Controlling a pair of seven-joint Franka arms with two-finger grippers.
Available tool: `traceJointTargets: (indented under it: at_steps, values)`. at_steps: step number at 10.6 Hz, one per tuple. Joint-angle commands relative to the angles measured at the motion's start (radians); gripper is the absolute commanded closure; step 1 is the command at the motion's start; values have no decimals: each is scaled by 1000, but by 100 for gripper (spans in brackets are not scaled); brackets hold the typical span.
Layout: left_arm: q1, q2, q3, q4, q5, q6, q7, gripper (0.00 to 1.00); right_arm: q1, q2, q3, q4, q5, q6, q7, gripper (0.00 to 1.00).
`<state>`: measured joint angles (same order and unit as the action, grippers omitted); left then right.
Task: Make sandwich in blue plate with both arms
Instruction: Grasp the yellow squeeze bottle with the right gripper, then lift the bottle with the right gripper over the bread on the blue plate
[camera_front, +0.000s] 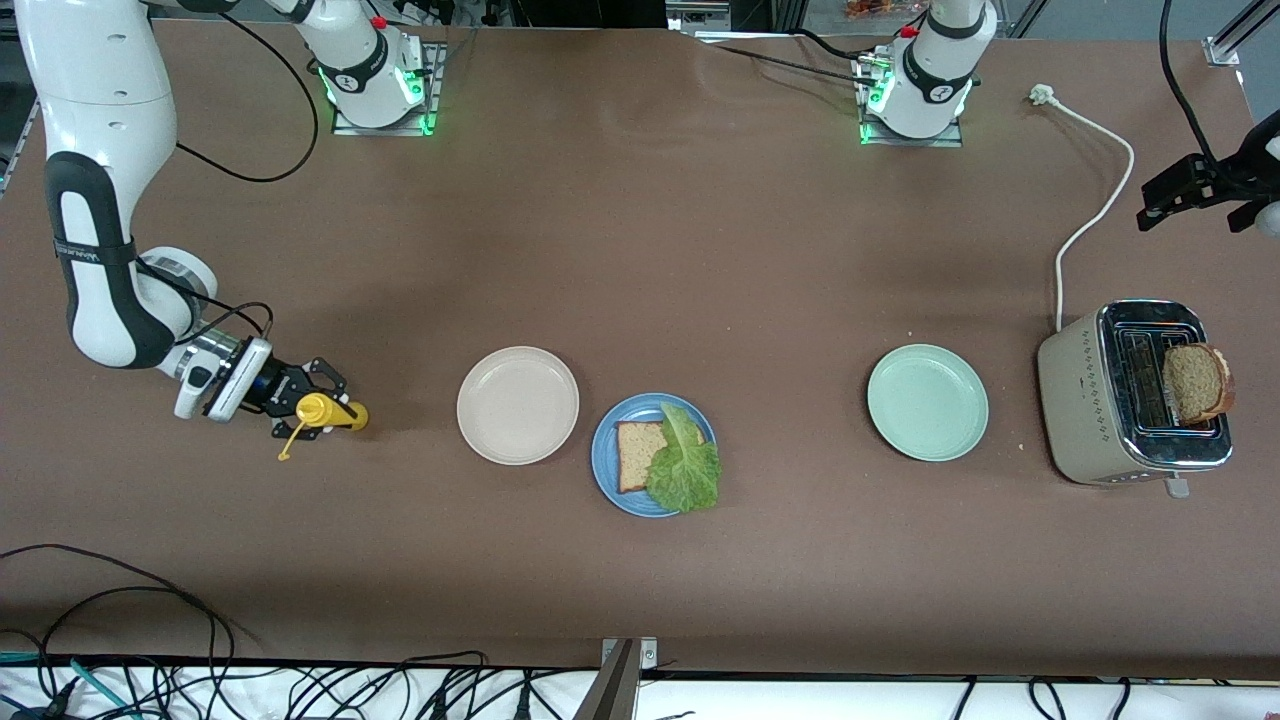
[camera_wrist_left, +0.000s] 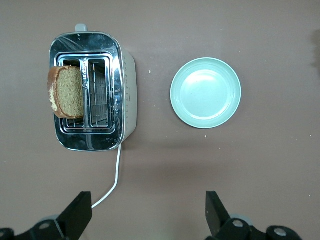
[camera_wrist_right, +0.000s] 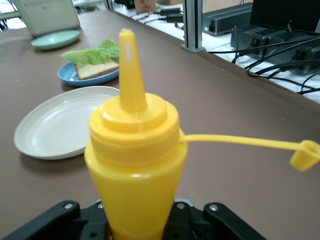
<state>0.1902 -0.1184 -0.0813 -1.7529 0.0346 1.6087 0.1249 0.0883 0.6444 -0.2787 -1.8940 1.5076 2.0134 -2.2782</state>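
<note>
On blue plate (camera_front: 606, 470): bread slice (camera_front: 636, 455), ruffled lettuce (camera_front: 683, 462) | right gripper (camera_front: 312, 396) clamps mustard bottle (camera_front: 326, 411) | left gripper (camera_wrist_left: 145, 216) spread

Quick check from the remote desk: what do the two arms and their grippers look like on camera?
Both arms are glossy white with dark grey joint bands and green lights glowing at the bases. The right arm trails black cables and bears small lettering on a band. The right gripper and the left gripper are black.
</note>
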Motion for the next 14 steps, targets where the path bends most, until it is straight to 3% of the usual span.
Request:
traceJointTargets:
  at_steps: [1, 3, 6, 11, 14]
  values:
    - [12, 8, -6, 21, -22, -4, 1, 0, 109, -57, -8, 93, -152, 167, 208, 81]
    - [12, 8, -6, 21, -22, -4, 1, 0, 207, -100, -10, 121, -205, 324, 320, 81]
    - [12, 8, -6, 21, -21, -4, 1, 0, 358, -120, -8, 183, -352, 465, 668, 80]
    - [14, 8, -6, 21, -21, -4, 1, 0, 602, -103, -10, 201, -800, 735, 1248, 80]
    - [14, 8, -6, 21, -22, -4, 1, 0, 677, -39, -19, 204, -915, 798, 1359, 79]
